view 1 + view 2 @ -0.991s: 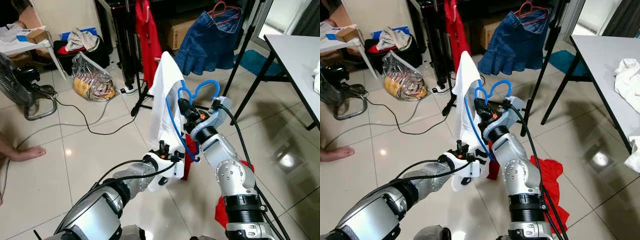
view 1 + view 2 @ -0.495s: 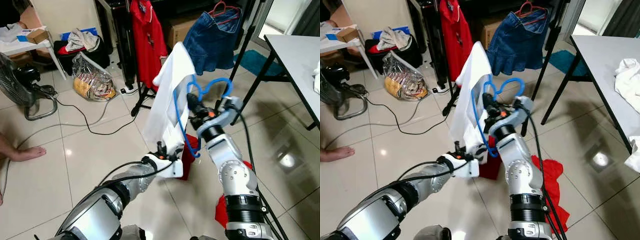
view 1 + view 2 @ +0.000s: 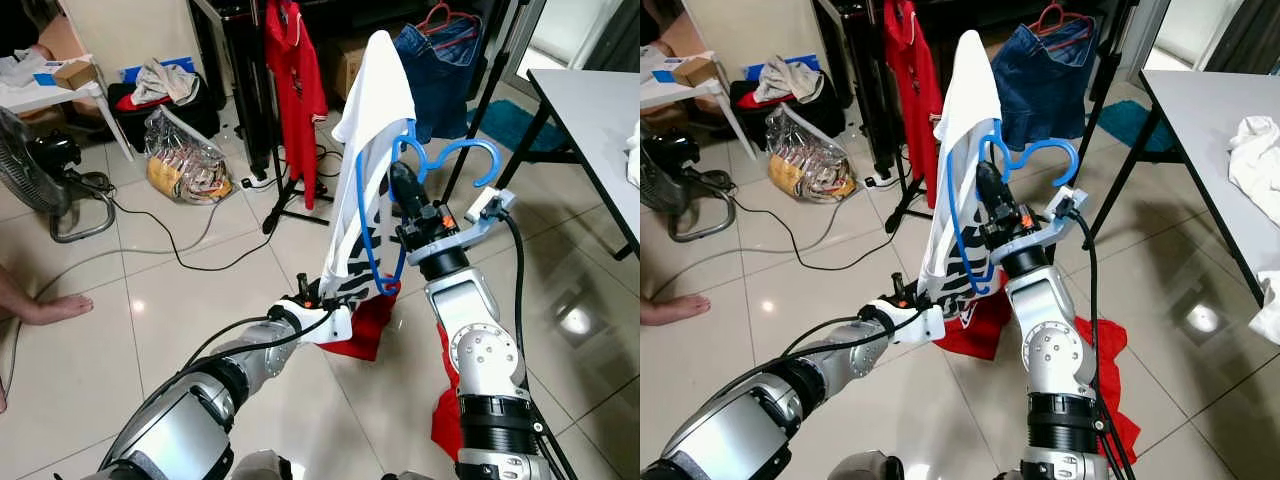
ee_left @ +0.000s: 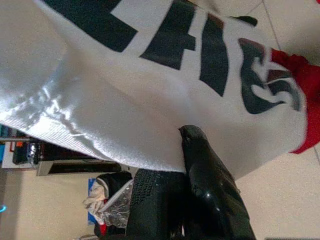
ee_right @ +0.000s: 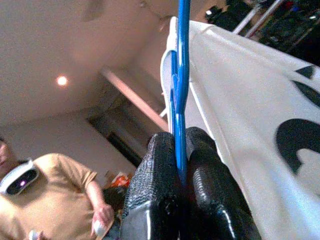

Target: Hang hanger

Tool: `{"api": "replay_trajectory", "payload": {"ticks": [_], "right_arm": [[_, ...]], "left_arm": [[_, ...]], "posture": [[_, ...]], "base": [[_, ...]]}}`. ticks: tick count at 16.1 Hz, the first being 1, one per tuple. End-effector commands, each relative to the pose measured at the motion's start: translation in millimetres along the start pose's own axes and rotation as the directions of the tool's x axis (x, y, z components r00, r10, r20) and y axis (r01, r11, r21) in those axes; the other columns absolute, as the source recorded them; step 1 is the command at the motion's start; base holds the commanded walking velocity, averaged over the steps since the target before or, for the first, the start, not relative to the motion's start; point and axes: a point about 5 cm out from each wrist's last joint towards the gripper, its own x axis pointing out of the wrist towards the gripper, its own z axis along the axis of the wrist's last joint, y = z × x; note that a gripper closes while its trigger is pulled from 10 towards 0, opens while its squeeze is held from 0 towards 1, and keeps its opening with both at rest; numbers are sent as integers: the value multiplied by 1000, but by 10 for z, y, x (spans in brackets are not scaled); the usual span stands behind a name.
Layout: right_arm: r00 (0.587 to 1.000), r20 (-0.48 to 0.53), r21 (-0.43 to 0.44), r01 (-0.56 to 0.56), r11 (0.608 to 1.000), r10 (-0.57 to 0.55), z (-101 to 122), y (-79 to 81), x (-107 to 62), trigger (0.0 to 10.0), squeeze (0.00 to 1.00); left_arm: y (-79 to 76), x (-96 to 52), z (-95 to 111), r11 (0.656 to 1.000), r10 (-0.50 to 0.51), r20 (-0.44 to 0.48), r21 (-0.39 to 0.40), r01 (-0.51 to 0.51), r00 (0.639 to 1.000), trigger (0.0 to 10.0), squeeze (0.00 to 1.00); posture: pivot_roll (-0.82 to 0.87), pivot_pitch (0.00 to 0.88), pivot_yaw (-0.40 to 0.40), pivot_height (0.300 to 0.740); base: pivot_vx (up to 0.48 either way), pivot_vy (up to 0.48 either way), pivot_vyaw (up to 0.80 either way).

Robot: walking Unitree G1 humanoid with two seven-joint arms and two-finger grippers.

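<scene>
Two grippers engaged: left gripper (image 3: 318, 318) pinched hem of white shirt (image 3: 365, 130); right gripper (image 3: 408, 195) clamped blue hanger (image 3: 440, 160), raised nr clothes rack (image 3: 262, 90). Shirt soft, light, prob. slippery; hold hanger's stiff frame.

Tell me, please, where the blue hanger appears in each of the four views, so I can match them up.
Left eye view: blue hanger upper centre, held up by the right gripper.
Right eye view: upper centre.
Left wrist view: not in it.
Right wrist view: thin blue bar between the black fingers.
Shared landmark: the white shirt.
</scene>
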Motion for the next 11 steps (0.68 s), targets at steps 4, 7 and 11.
{"api": "replay_trajectory", "payload": {"ticks": [4,7,11], "right_arm": [[997,59,84,-51,995,46,-28,10,-92,10000,0],[993,44,87,-116,989,112,-52,80,-90,10000,0],[996,-59,-42,-74,996,72,-211,-71,-164,10000,0]], "left_arm": [[64,-21,-71,999,36,7,27,-37,999,10000,0],[96,-33,-100,998,68,6,13,-69,998,10000,0],[206,-19,-101,986,142,-7,-88,-142,990,10000,0]], "posture": [[79,22,76,740],[87,27,75,740],[94,23,71,740]], "base": [[0,0,0],[0,0,0],[0,0,0]]}}
